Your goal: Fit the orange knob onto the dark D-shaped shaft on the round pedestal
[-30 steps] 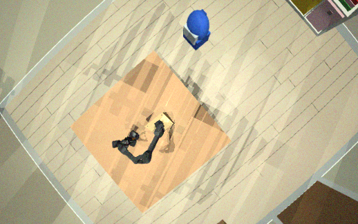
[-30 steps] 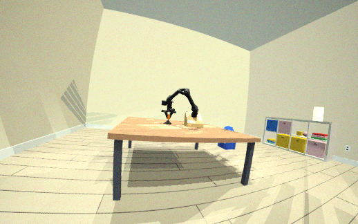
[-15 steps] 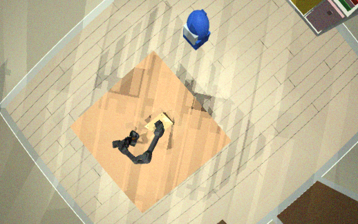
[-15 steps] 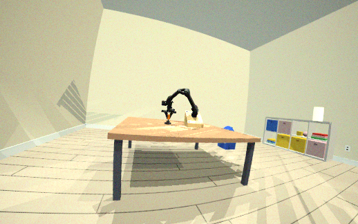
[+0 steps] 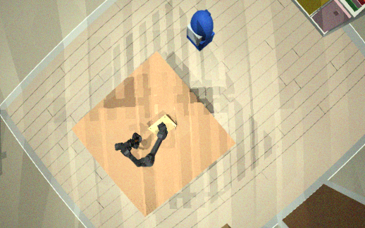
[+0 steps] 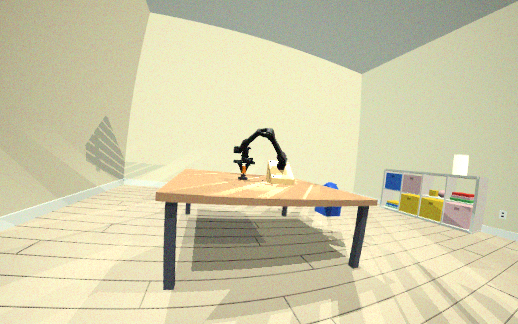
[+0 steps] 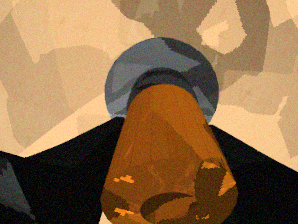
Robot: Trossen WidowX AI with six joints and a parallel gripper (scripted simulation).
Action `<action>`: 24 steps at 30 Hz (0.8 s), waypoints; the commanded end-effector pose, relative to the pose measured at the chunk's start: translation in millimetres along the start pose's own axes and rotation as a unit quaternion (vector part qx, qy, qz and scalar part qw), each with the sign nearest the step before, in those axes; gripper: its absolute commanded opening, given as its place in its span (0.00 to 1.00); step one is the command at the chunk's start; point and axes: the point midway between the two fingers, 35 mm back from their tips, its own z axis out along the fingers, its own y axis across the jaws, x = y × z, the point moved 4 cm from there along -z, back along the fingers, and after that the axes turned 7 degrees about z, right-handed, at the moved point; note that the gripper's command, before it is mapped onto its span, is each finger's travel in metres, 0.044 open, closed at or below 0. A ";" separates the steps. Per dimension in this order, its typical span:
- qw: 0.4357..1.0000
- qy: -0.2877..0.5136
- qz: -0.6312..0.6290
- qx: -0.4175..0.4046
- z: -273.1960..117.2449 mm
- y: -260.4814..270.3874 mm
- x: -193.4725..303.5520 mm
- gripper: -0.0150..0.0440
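Observation:
The orange knob [image 7: 165,130] [image 6: 244,169] is upright between the fingers of my gripper [image 7: 164,129] [image 6: 244,171], which is shut on it. The round grey pedestal [image 7: 127,67] [image 6: 242,178] stands on the table, directly below the knob. In the wrist view a dark raised round part shows just beyond the knob's lower end, in the middle of the pedestal. The knob hides the D-shaped shaft. I cannot tell how far the knob is down on it, or whether the flat sides line up. In the top view the arm mostly covers the knob and pedestal.
The arm's pale yellow base block [image 5: 169,121] [image 6: 282,177] stands on the wooden table [image 5: 190,151] [image 6: 210,192], beside the pedestal. A blue object [image 5: 201,26] [image 6: 328,207] stands on the floor beyond the table, and a shelf unit [image 6: 476,205] stands by the wall.

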 end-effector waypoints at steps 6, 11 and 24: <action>1.000 -0.001 0.002 0.002 9.4 0.9 -0.2 0.25; 1.000 0.000 -0.002 -0.001 11.5 0.7 -0.6 0.25; 1.000 0.000 -0.002 -0.001 11.5 0.7 -0.6 0.57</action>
